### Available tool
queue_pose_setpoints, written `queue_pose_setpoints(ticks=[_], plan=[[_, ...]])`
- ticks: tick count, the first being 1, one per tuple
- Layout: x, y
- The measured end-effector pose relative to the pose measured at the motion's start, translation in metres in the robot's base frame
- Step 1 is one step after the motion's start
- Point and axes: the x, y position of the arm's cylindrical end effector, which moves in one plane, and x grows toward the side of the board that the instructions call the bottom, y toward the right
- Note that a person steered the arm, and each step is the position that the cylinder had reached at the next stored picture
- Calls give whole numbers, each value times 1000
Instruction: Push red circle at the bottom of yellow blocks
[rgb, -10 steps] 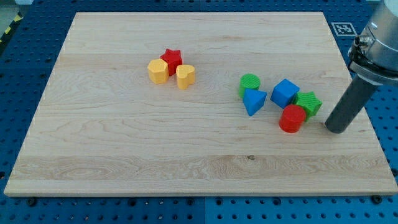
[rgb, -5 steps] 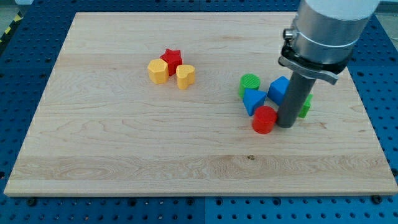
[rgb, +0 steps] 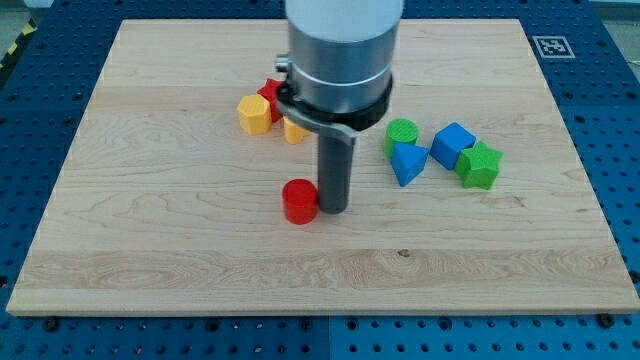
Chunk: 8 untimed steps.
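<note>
The red circle (rgb: 299, 201) lies on the wooden board (rgb: 150, 250), below the yellow blocks and a little to their right. My tip (rgb: 333, 209) touches its right side. A yellow hexagon block (rgb: 254, 114) sits at the upper left. A second yellow block (rgb: 292, 129) shows only partly behind the arm. A red star (rgb: 269, 93) sits between and above them, partly hidden by the arm.
A green circle (rgb: 402, 132), a blue triangle (rgb: 407, 162), a blue cube (rgb: 454, 144) and a green star (rgb: 479, 165) cluster at the view's right. The arm's grey body (rgb: 342, 50) covers the board's top middle.
My tip has swept from the board's right side to the left, pushing the red circle out of the right cluster to a spot below the yellow blocks.
</note>
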Motion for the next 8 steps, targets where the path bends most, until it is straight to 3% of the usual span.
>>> queue_pose_setpoints(ticks=[2, 3, 5, 7, 8], plan=[[53, 8], [58, -36], [41, -47], [-7, -47], [-7, -47]])
